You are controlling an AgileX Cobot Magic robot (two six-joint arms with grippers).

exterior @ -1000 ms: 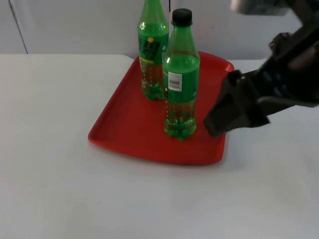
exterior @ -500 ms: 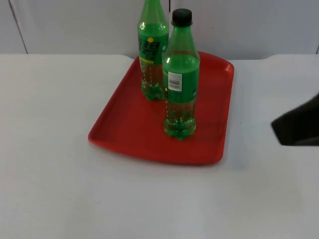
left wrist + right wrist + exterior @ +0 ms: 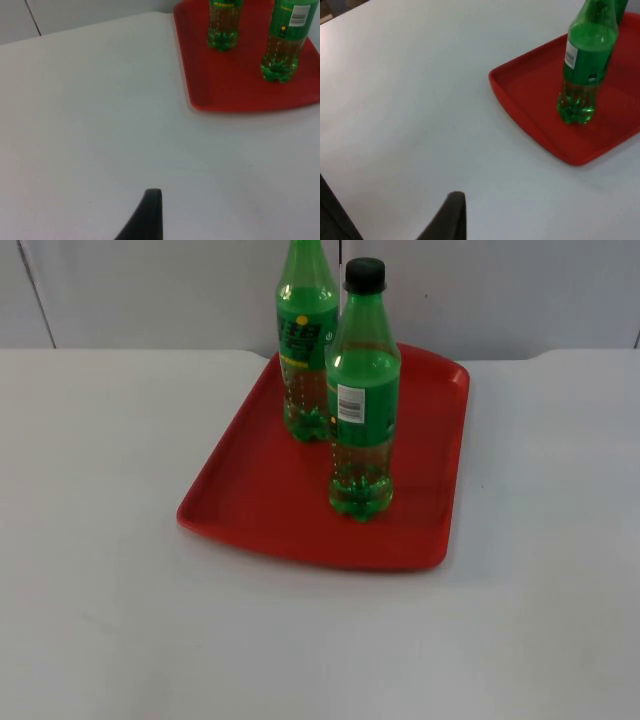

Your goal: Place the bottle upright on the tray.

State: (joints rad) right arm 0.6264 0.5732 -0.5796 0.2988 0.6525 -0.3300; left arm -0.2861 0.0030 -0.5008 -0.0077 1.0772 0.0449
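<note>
Two green bottles stand upright on the red tray. The nearer bottle has a black cap and a white barcode label; the other bottle stands behind it at the tray's far end. From the left wrist, the tray and both bottles lie well ahead of my left gripper, which waits over bare table. My right gripper is also over bare table, apart from the tray and the nearer bottle. Nothing touches either bottle.
The white table lies open to the left, right and front of the tray. The grey partition wall rises just behind the tray's far edge.
The right arm, close beside the tray's right edge a second ago, has drawn back to the right and left the top view. Both bottles and the tray have stayed put.
</note>
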